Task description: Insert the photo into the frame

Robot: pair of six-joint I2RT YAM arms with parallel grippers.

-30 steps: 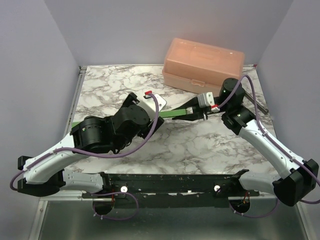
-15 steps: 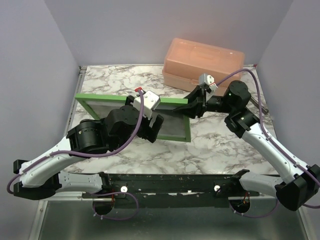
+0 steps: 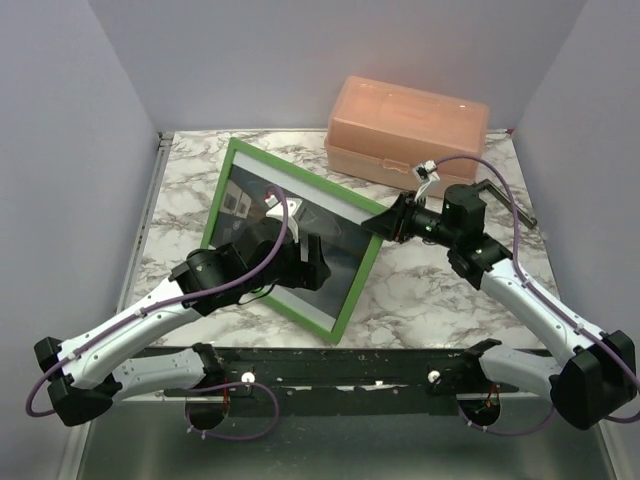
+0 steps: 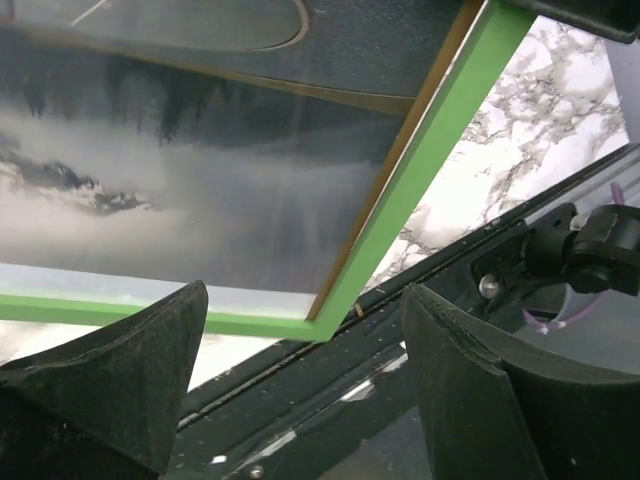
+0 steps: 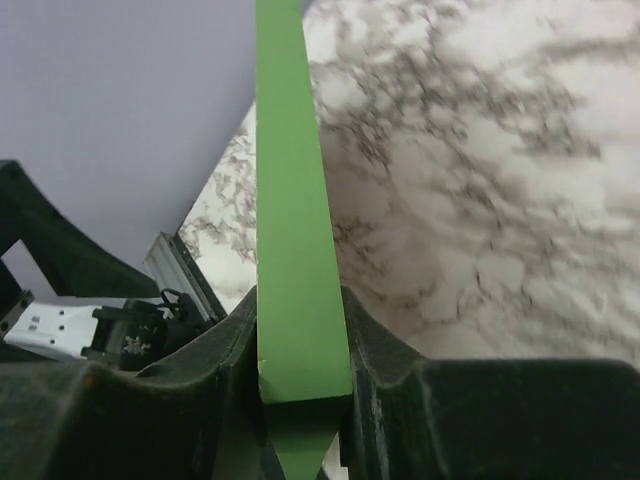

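Tilted frame — its corner clamped in the right tool.

The left arm reaches forward and inward over the table, the left gripper with its jaws spread wide. The right arm stretches leftward, the right gripper pinching the frame edge.

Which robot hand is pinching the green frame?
The right gripper: its jaws are shut on the green frame at its edge. The left gripper hangs open by the frame's lower corner, jaws wide apart, gripping nothing.
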